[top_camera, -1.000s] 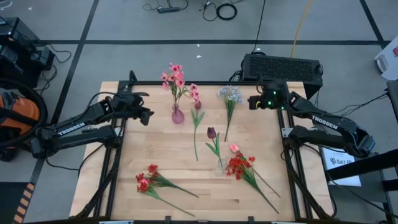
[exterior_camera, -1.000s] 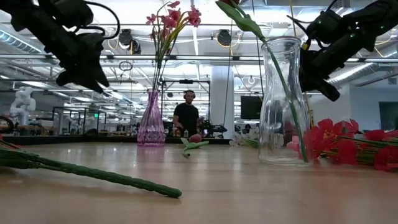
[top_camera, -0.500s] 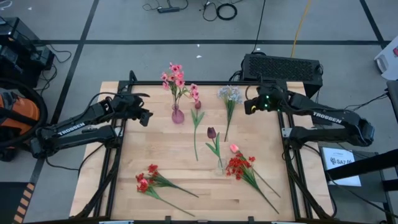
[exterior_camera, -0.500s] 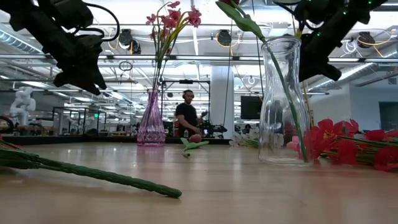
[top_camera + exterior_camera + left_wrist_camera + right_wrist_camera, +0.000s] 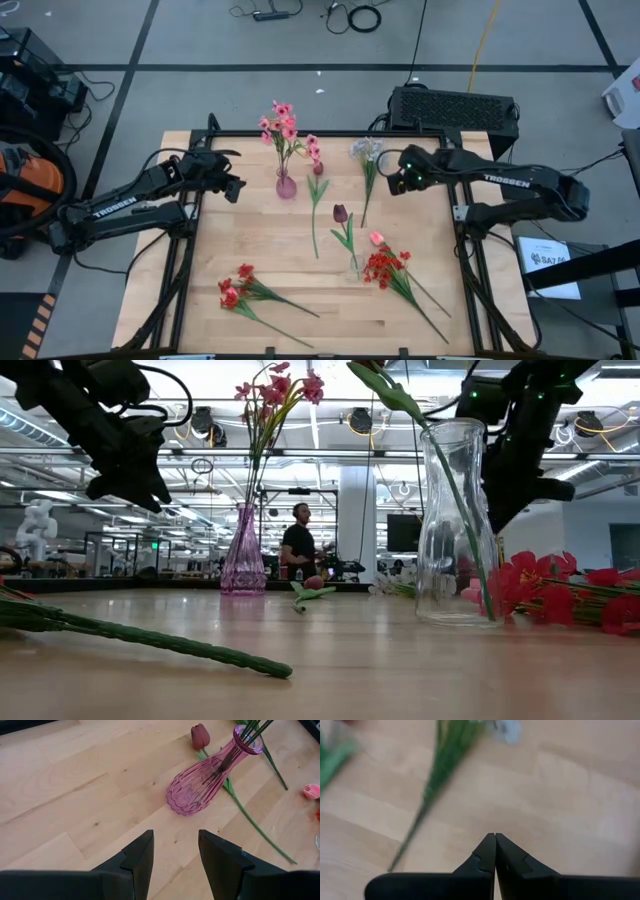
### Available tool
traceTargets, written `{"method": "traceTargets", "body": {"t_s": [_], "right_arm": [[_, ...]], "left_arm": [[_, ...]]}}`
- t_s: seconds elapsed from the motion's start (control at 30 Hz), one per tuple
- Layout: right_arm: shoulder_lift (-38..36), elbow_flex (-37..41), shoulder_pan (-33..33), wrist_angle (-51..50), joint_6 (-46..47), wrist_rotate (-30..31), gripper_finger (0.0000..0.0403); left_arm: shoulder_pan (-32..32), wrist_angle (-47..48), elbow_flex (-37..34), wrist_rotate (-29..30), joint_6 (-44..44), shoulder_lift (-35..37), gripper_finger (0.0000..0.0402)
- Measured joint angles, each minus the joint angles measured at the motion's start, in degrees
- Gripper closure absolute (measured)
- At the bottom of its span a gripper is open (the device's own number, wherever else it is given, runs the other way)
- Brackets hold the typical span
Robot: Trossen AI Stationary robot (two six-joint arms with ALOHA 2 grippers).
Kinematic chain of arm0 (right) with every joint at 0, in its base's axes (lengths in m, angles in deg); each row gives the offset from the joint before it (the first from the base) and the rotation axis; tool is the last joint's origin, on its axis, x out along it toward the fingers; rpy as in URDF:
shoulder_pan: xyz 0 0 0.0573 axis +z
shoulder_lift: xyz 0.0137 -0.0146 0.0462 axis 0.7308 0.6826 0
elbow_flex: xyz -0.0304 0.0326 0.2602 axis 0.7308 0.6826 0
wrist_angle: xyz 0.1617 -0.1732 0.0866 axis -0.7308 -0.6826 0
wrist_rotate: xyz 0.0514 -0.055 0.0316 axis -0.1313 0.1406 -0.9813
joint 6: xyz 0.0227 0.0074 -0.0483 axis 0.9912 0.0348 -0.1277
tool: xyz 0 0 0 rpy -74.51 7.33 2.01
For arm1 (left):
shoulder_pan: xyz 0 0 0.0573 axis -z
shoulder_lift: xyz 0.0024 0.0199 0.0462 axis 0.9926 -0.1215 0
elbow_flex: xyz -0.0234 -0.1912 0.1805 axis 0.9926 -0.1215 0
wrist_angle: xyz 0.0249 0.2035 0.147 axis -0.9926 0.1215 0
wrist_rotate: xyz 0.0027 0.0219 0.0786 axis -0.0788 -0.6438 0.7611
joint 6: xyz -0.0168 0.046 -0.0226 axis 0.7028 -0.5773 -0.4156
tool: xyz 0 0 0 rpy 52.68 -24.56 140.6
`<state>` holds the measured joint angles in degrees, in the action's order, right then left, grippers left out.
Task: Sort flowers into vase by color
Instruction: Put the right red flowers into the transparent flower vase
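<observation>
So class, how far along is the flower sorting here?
Done: pink flowers stand in the pink vase, and one maroon tulip in the clear vase. In hand: nothing; the shut right hand hovers near the pale blue sprig. Left: that sprig, the red clusters and other loose stems.

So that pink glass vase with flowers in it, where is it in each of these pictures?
High view: the pink vase stands near the table's far edge, left of centre.
Low view: it is left of centre, in the background.
Left wrist view: it lies ahead of the open left gripper.
Right wrist view: not in it.
Shared landmark: the pink flowers in it.
</observation>
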<state>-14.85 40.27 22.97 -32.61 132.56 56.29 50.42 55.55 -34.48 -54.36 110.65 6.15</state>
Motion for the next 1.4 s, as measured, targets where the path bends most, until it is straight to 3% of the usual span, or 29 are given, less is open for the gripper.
{"method": "traceTargets", "body": {"t_s": [0.53,0.9,1.07,1.4], "right_arm": [[0.9,0.0,12.7,-6.6,8.2,-9.5,0.0393],[0.9,0.0,32.1,-6.7,24.5,-15.3,0.0319],[0.9,0.0,42.1,-2.7,31.5,-15.2,0.028],[2.5,0.0,61.1,3.3,47.3,-10.7,0.0273]], "left_arm": [[0.0,0.0,0.0,0.0,0.0,0.0,0.024],[0.0,0.0,-0.1,-1.6,-0.2,0.0,0.024],[0.0,0.0,-0.1,-1.7,-0.1,0.0,0.024],[0.1,0.1,-0.1,-1.7,0.4,0.0,0.024]]}}
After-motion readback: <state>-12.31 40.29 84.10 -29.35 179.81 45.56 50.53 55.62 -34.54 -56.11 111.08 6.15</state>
